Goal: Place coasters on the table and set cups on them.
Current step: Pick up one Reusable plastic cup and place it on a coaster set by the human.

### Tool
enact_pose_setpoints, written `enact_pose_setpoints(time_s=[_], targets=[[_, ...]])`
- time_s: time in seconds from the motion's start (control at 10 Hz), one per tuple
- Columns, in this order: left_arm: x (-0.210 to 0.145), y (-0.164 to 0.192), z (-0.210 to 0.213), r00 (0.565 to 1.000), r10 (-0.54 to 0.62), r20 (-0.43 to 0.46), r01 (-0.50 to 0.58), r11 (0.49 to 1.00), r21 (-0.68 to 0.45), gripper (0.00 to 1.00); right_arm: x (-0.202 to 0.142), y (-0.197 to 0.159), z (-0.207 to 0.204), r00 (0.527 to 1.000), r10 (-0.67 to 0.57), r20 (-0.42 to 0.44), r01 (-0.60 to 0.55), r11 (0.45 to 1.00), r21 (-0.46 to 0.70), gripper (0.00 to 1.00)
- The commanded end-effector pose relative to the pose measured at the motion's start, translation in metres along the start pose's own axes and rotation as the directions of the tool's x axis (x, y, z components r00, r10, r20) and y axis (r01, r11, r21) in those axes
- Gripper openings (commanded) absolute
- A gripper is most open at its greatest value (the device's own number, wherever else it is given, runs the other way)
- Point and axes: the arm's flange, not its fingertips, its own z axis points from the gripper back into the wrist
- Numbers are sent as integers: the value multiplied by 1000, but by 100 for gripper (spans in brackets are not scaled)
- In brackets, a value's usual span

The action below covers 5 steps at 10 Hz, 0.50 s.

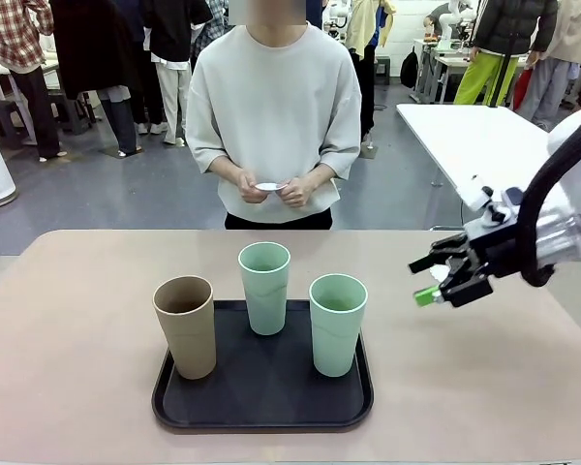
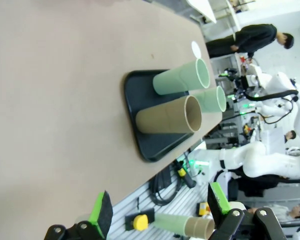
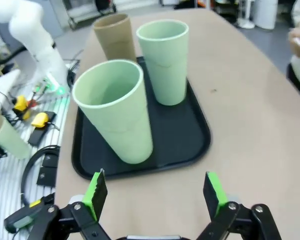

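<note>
While the beige table (image 1: 68,329) was viewed from the robot's side, its contents ran left to right as follows.

Item 1, left gripper (image 2: 160,206): jaws spread wide with nothing between them, held by the table's near edge, well apart from the tray.

Item 2, black tray (image 1: 261,412): flat on the table at centre, carrying all three cups upright.

Item 3, tan-brown cup (image 1: 185,325): at the tray's near left corner.

Item 4, first mint cup (image 1: 264,286): at the middle of the tray's far edge.

Item 5, coaster (image 1: 268,186): white, pinched between the person's hands (image 1: 294,194) at the far side, above and beyond the table, not on it. Whether it was one or several could not be told.

Item 6, second mint cup (image 1: 337,323): on the tray's right side, nearer the robot.

Item 7, right gripper (image 1: 428,279): jaws apart and empty, above the table right of the tray, fingers pointing toward the second mint cup without touching it.
</note>
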Motion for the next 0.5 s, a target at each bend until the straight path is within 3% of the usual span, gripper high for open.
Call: enact_pose_setpoints(time_s=[0.0,0.2,0.4], targets=[[0,0,1,1000,-6,9,6,1000,-6,100,-18,3,-23,999,34,33,-38,991,128,100],[0,0,1,1000,-6,9,6,1000,-6,100,-19,5,-27,995,90,51,-98,976,197,100],[0,0,1,1000,-6,9,6,1000,-6,100,-19,10,-35,998,47,41,-53,984,168,100]])
